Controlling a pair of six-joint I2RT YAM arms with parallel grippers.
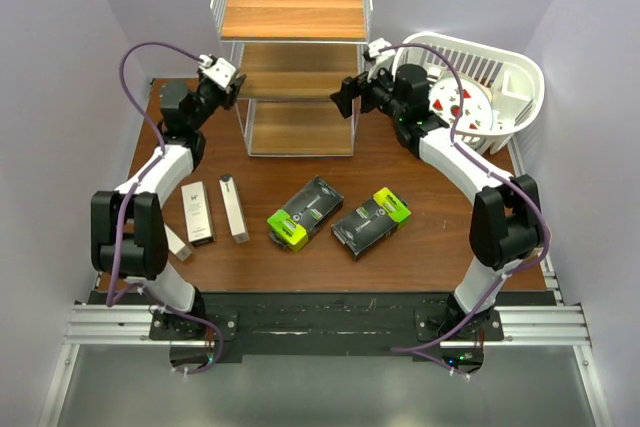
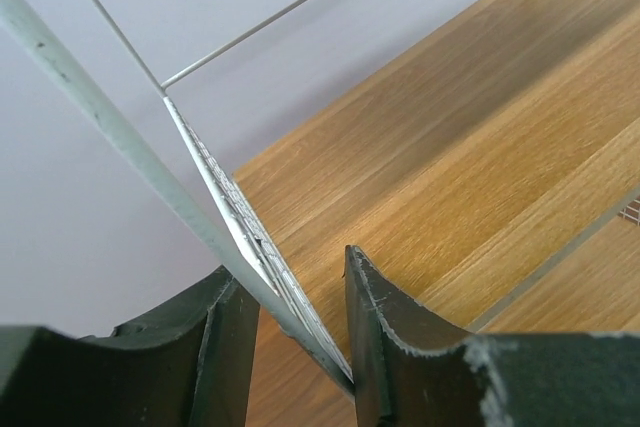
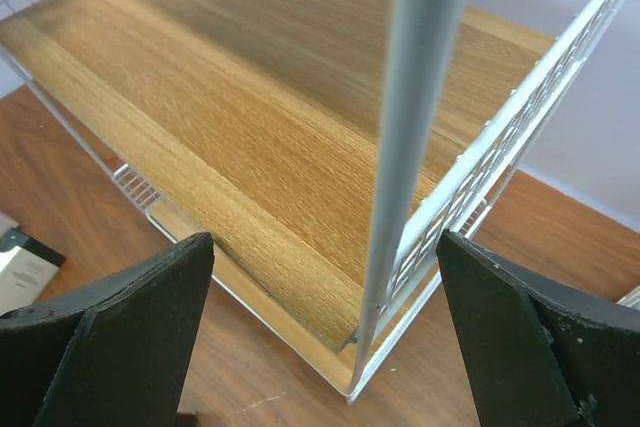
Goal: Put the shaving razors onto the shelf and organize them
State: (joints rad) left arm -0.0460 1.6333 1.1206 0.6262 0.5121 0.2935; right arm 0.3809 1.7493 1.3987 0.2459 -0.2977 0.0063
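The shelf stands at the back middle, a white wire rack with three bare wooden tiers. Two black razor packs with lime-green ends lie on the table in front of it. White cartons lie to their left, and a third shows beside the left arm. My left gripper is part open astride the shelf's left front post, which lies against the right finger. My right gripper stands wide open around the right front post without touching it. Neither holds a razor.
A white slatted basket with a white red-spotted item inside stands at the back right, just behind my right arm. The edge of one carton shows at the left of the right wrist view. Purple walls close in on both sides.
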